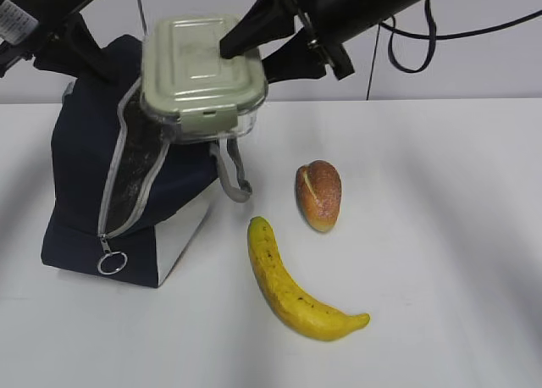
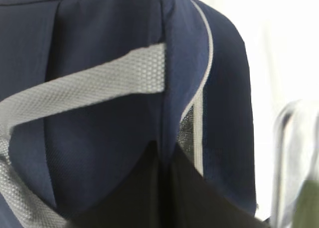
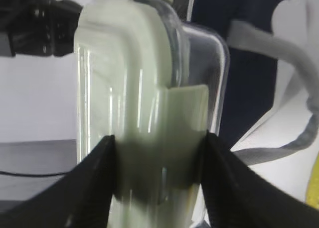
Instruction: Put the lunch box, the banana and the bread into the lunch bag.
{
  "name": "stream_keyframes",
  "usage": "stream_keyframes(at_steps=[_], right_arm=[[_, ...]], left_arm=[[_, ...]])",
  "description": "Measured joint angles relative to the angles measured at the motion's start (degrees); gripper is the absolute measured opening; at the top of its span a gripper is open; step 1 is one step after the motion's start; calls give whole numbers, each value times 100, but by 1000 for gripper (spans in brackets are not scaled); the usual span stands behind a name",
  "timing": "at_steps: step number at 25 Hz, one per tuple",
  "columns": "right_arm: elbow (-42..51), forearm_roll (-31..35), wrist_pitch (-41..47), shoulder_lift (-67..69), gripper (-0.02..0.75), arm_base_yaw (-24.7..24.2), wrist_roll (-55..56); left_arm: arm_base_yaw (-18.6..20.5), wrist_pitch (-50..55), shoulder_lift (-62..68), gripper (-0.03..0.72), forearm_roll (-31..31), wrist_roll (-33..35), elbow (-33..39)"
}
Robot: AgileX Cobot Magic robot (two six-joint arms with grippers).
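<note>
Closest to me on the white tabletop [image 1: 440, 235] lies the banana [image 1: 292, 286]. It is long, curved and yellow with little brown specks. Just behind it, not touching, sits the bread [image 1: 319, 195], a small golden-brown roll with a pale cut along its top.

Further back on the left stands the lunch bag [image 1: 93, 193]. It is dark blue with a white panel low on its side. Its grey zipper is open, so I see the shiny lining inside, and a metal ring [image 1: 112, 262] hangs at the bottom of the zipper. A grey strap [image 1: 233, 174] droops down its right side.

My right arm reaches in from the top right. The right gripper [image 3: 158, 180] has its jaws closed on the lunch box [image 1: 201, 66], one on each side. The box has a pale green lid and a clear base. It is held up in the air, tilted, right over the bag's open top.

My left gripper [image 2: 162, 198] is up at the back, pressed close against the bag's blue cloth by a grey handle [image 2: 84, 83]. Its jaws are closed.
</note>
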Motion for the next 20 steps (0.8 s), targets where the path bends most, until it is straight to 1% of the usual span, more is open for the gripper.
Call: stream_keyframes(at_steps=[2,5,9,14,16,20], right_arm=[[0,-49,36,53,361,232,22],[-34,-65,-63,270,361,443,37],[-98,-370,-480,584,361,526,214],[-650,-1391,-540,844,361,624,830],[-937,-1764,-551,909,361,770,1078],[-1516,-2209,-601,1168,361,1176,1502]], left_arm=[[0,0,0,-3,0,0,0],[0,-2,0,-3,-7,0,0],[0,-7,0,-3,-67,0,0],[0,-7,0,-3,-277,0,0],[0,8,0,-3,-284,0,0],[0,13,0,-3,-266,0,0]])
